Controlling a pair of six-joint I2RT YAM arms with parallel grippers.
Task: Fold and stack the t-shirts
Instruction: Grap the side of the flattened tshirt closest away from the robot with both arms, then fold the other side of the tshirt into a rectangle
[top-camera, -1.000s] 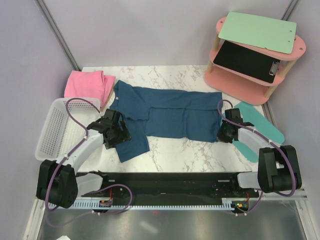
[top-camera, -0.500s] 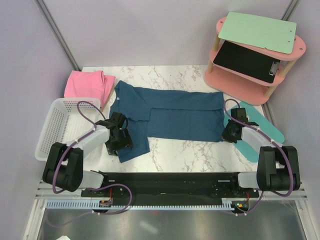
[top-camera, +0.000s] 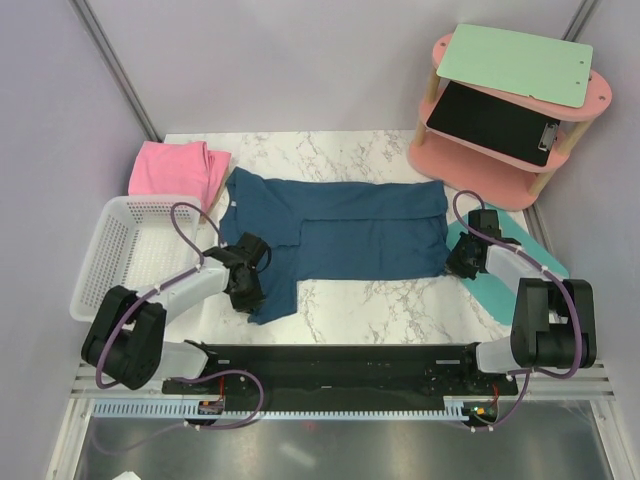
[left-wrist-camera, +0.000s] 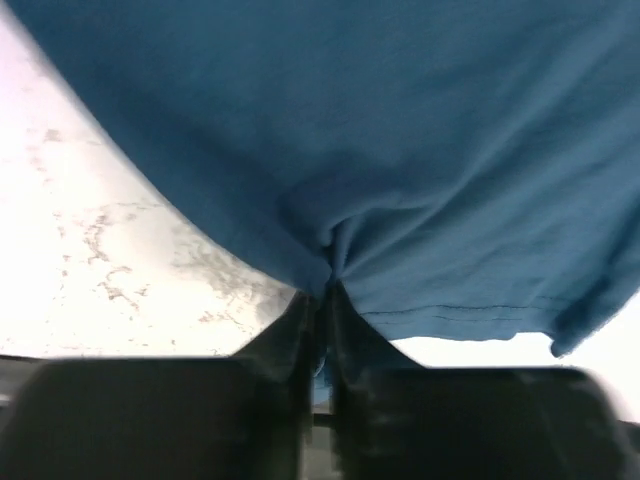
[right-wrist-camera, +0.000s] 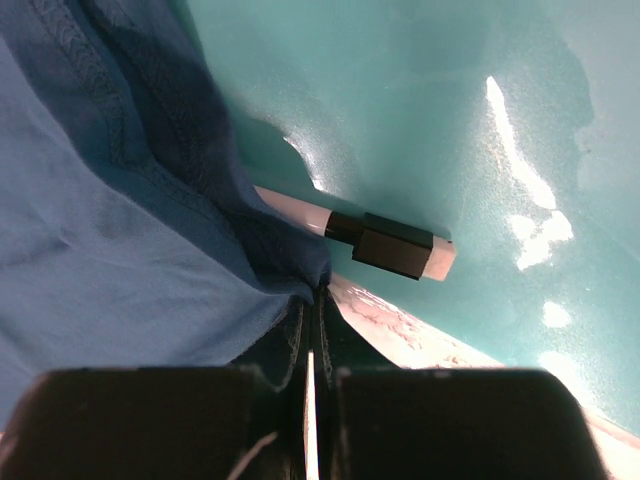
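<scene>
Teal-blue t-shirt (top-camera: 340, 230) lying across the middle of the marble counter (top-camera: 390, 300) with its far side folded over, collar toward the left. Pinched at the near-left flap by the left tool (left-wrist-camera: 325, 292), fingers clamped together on a pucker of cloth. Pinched at the near-right corner by the right tool (right-wrist-camera: 312, 298), likewise closed on the fabric, right at the edge of the turquoise mat (right-wrist-camera: 450, 120). Pink t-shirt (top-camera: 175, 168) folded at the far-left corner, just beyond the white basket (top-camera: 100, 255).
</scene>
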